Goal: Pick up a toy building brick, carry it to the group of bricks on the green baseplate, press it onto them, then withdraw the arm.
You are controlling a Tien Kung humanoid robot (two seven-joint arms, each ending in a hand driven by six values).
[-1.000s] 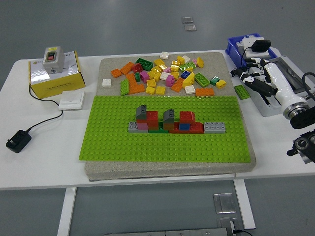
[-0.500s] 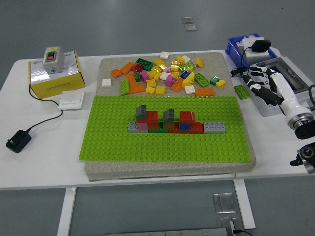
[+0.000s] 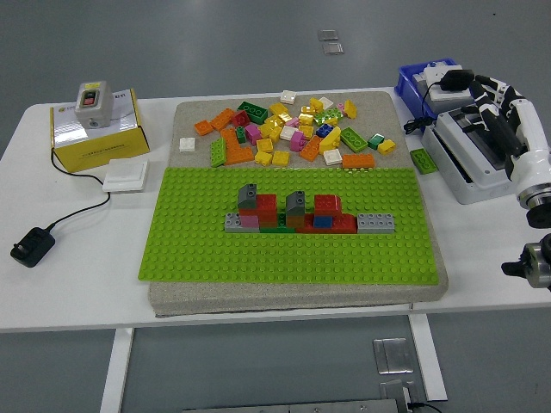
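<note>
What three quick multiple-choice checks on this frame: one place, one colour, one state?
1. Where does the loose brick pile lie?
A. On the tan mat beyond the green baseplate
B. On the yellow box
C. In the blue bin

2. What colour are the bricks at the two ends of the built group?
A. Yellow
B. Grey
C. White

3. What is the right hand doing?
A. Pressing a brick onto the group
B. Gripping the black plug
C. Holding no brick, over the white tray at the table's right end

Answers:
1 A: the pile sits on the mat's far strip.
2 B: grey bricks sit at both ends of the bottom row.
3 C: it is far from the bricks, with none in it.
</note>
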